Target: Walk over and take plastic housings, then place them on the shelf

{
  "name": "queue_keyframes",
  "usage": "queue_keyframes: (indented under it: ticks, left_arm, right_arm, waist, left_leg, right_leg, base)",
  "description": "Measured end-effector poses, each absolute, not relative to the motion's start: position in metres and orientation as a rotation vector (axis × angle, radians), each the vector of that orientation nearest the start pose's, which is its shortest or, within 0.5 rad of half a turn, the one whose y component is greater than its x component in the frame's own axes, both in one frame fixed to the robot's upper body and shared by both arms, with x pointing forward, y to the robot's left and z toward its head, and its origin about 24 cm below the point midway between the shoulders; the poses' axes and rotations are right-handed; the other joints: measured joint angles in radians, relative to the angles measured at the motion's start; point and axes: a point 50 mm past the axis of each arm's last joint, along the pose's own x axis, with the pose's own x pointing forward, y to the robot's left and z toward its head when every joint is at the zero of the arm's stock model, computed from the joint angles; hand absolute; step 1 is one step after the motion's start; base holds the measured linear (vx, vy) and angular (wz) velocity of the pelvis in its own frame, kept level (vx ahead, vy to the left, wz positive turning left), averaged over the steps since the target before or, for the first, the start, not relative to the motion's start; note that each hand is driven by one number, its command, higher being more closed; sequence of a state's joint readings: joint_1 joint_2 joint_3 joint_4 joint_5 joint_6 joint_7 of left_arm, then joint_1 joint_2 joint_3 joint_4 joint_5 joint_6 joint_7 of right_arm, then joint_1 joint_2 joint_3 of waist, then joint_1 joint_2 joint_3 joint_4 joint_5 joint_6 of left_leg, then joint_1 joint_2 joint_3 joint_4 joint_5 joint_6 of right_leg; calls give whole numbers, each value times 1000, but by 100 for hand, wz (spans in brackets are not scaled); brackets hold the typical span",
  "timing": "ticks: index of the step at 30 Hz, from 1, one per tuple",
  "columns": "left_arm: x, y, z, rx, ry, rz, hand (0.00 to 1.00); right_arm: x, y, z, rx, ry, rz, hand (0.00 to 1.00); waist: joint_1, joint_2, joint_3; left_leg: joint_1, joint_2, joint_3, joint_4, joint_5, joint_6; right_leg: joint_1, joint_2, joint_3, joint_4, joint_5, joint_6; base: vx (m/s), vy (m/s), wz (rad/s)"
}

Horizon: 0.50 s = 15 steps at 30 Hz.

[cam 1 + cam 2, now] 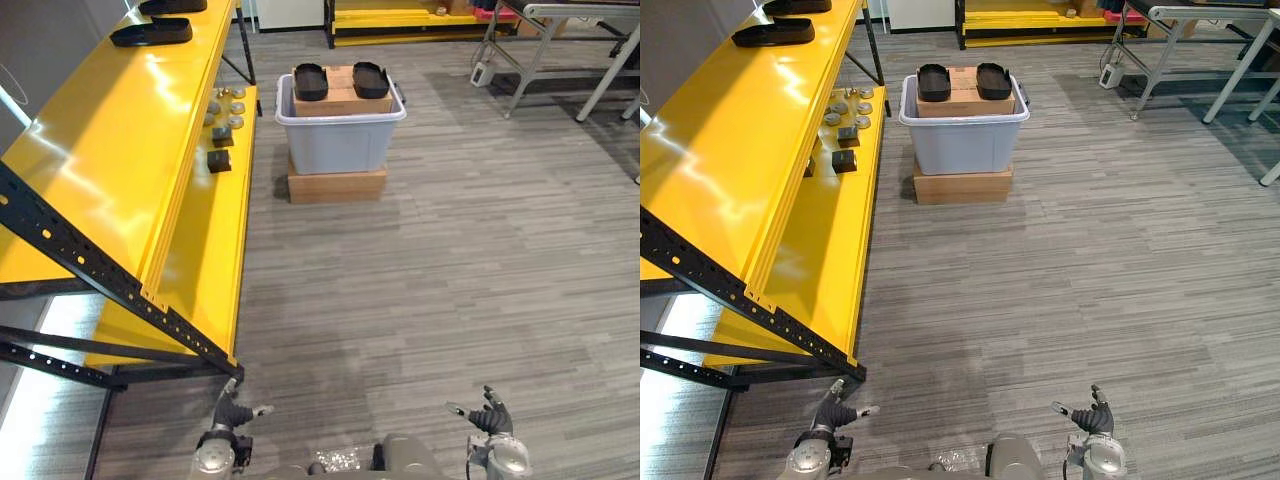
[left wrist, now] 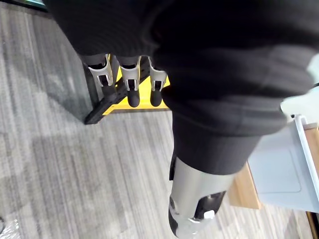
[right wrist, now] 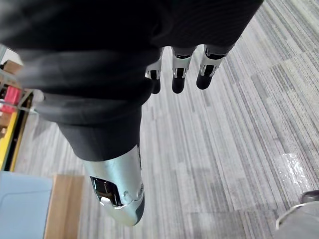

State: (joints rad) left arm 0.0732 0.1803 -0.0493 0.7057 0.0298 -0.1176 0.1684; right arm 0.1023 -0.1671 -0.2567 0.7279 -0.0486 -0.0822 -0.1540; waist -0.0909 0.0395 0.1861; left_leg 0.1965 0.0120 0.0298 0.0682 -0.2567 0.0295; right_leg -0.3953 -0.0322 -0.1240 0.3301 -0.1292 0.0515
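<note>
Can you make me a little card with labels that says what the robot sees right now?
To fetch: two black plastic housings on the top cardboard box inside the grey bin
Bin: on a bottom cardboard box, on the floor ahead
Shelf: yellow shelf at robot's left, stored housings on its top level
Left hand: open, empty
Right hand: open, empty

Bright, even overhead light fills the room. The glossy yellow shelf (image 1: 110, 160) throws broad white glare off its top deck, and a pale strip of light lies on the floor (image 1: 450, 260) beneath it. Shadows beside the grey bin (image 1: 340, 145) are soft and faint.
</note>
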Motion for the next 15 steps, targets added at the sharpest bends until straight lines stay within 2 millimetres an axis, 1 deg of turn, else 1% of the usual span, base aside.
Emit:
queue_keyframes:
  ticks: [1, 2, 3, 4, 5, 6, 7, 8, 9, 10, 11, 12, 13, 14, 15]
  left_arm:
    - [173, 211, -105, 270, 644, 171, 0]
    - [169, 212, -107, 272, 660, 176, 0]
    - [166, 207, -111, 257, 680, 173, 0]
    - [164, 206, -113, 253, 688, 172, 0]
    - [164, 204, -113, 247, 690, 170, 0]
    - [163, 201, -115, 232, 695, 175, 0]
    - [161, 201, -116, 220, 700, 183, 0]
    - [154, 201, -118, 209, 717, 195, 0]
    - [148, 203, -121, 203, 734, 207, 0]
    - [145, 203, -122, 202, 742, 208, 0]
    - [144, 202, -122, 201, 746, 208, 0]
    - [144, 200, -123, 194, 747, 206, 0]
    - [144, 197, -123, 187, 748, 204, 0]
    - [143, 196, -124, 183, 750, 203, 0]
    - [144, 193, -124, 175, 750, 200, 0]
  right_arm:
    - [145, -264, -106, -186, 720, -451, 0]
    - [141, -263, -108, -184, 734, -452, 0]
    - [139, -266, -108, -192, 740, -457, 0]
    - [141, -266, -107, -191, 733, -456, 0]
    - [144, -265, -106, -189, 722, -451, 0]
    - [144, -265, -106, -184, 722, -452, 0]
    - [144, -265, -106, -180, 723, -453, 0]
    - [145, -262, -106, -173, 719, -443, 0]
    - [148, -257, -105, -164, 701, -427, 0]
    - [151, -254, -103, -151, 679, -425, 0]
    - [153, -254, -101, -145, 665, -428, 0]
    - [153, -255, -100, -141, 653, -434, 0]
    - [152, -257, -100, -136, 655, -445, 0]
    - [152, -258, -100, -135, 657, -448, 0]
    - [151, -259, -101, -129, 664, -458, 0]
  waist:
    - [-5, -17, -3]
    - [-6, -27, -1]
    - [-8, -13, -7]
    - [-8, -4, -9]
    - [-9, 1, -5]
    - [-8, 10, 1]
    - [-7, 15, 3]
    - [-3, 12, 9]
    - [0, 4, 17]
    - [10, -7, 23]
    - [19, -13, 24]
    - [24, -28, 27]
    - [32, -27, 28]
    - [37, -29, 30]
    - [53, -26, 37]
  left_leg:
    - [19, -3, -2, 0, -10, -17]
    - [51, -9, -3, 5, -31, -51]
    - [59, 19, -2, 41, -43, -70]
    - [45, 26, -2, 81, -41, -74]
    - [-10, 40, 6, 210, -28, -97]
    - [-74, 64, 12, 402, 11, -155]
    - [-107, 81, 13, 513, 54, -168]
    - [-177, 131, 17, 758, 74, -173]
    - [-233, 179, 38, 954, 69, -164]
    - [-280, 207, 61, 1046, 59, -146]
    - [-311, 216, 72, 1073, 51, -133]
    - [-382, 213, 88, 1067, 36, -109]
    - [-447, 200, 99, 999, 18, -92]
    - [-468, 190, 101, 955, 15, -87]
    - [-507, 140, 108, 748, 10, -79]
  right_leg:
    - [-4, -4, 11, -22, 34, -9]
    - [-12, -19, 30, 1, 130, -34]
    - [-26, -8, 15, 82, 115, -71]
    - [-32, -5, 10, 104, 81, -80]
    - [-21, -1, -1, 127, 34, -95]
    - [32, 11, -15, 119, 1, -111]
    - [72, 24, -19, 106, -15, -118]
    - [163, 52, -21, 71, -37, -140]
    - [257, 72, -21, 33, -54, -161]
    - [320, 81, -13, -2, -63, -169]
    - [356, 83, -8, -26, -66, -171]
    - [417, 84, 3, -77, -67, -172]
    - [466, 83, 14, -123, -67, -172]
    - [481, 81, 19, -138, -67, -172]
    - [532, 68, 43, -174, -68, -170]
  base:
    - [545, -151, 45]
    - [560, -198, 32]
    - [537, -211, 28]
    - [531, -244, 19]
    - [553, -270, 26]
    - [583, -283, 24]
    - [586, -285, 14]
    - [579, -266, -7]
    - [634, -284, -18]
    - [481, -209, -18]
    - [425, -168, -17]
    - [401, -122, -17]
    - [394, -94, -15]
    - [456, -26, -36]
    - [379, 15, -47]
